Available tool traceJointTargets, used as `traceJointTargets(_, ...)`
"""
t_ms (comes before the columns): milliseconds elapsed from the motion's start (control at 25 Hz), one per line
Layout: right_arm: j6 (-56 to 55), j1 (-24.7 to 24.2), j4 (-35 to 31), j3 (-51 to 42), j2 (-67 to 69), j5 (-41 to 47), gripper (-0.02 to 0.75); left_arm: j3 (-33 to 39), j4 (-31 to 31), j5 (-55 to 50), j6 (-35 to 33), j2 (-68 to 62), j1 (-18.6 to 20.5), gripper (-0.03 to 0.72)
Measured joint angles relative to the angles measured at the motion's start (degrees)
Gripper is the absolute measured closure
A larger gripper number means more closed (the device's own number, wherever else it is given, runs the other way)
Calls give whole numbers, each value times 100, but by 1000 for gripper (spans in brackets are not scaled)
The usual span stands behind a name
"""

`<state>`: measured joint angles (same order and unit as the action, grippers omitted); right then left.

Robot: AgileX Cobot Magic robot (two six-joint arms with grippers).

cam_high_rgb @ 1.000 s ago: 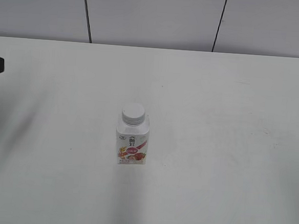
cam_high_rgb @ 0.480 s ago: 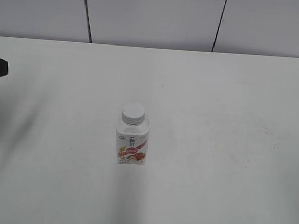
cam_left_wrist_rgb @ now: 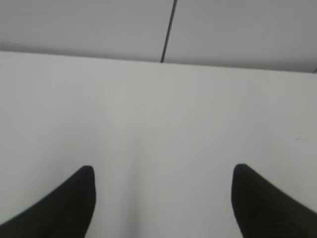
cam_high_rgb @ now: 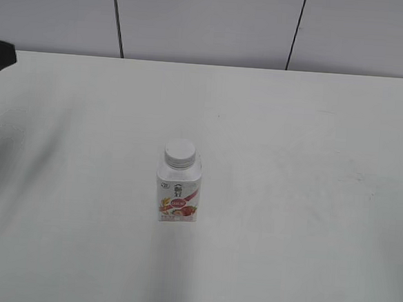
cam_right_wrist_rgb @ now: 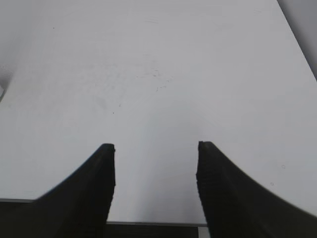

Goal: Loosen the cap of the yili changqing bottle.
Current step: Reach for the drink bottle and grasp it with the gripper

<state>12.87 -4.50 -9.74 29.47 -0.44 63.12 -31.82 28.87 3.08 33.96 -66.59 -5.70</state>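
The bottle (cam_high_rgb: pixel 178 191) is seen upright near the middle of the worktop (cam_high_rgb: pixel 309 200), with the cap (cam_high_rgb: pixel 180 152) on its neck; its contents cannot be told. It is shown in the exterior view, with a sliver of it at the left edge of the right wrist view. The left pincer (cam_left_wrist_rgb: pixel 163 188) and right pincer (cam_right_wrist_rgb: pixel 156 163) are held apart over bare worktop, nothing between them.

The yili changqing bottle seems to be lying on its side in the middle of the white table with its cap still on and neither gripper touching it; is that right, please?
Not quite: the yili changqing bottle stands upright, as the exterior view shows. The rest holds: its cap is on, it sits mid-table, and neither the left gripper nor the right gripper touches it.
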Motion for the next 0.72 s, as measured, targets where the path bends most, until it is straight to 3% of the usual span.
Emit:
traceJointTargets(120, 0, 0, 0, 0, 0, 0, 311, 47, 1097, 857, 1106, -72, 0, 169)
traceJointTargets(200, 0, 0, 0, 0, 0, 0, 311, 152, 1429, 1384, 1333, -221, 24, 169)
traceJointTargets(480, 0, 0, 0, 0, 0, 0, 311, 443, 2892, 3024, 1490, -1126, 150, 169)
traceJointTargets(720, 0, 0, 0, 0, 0, 0, 311, 443, 4481, 4918, 1490, -2203, 920, 169)
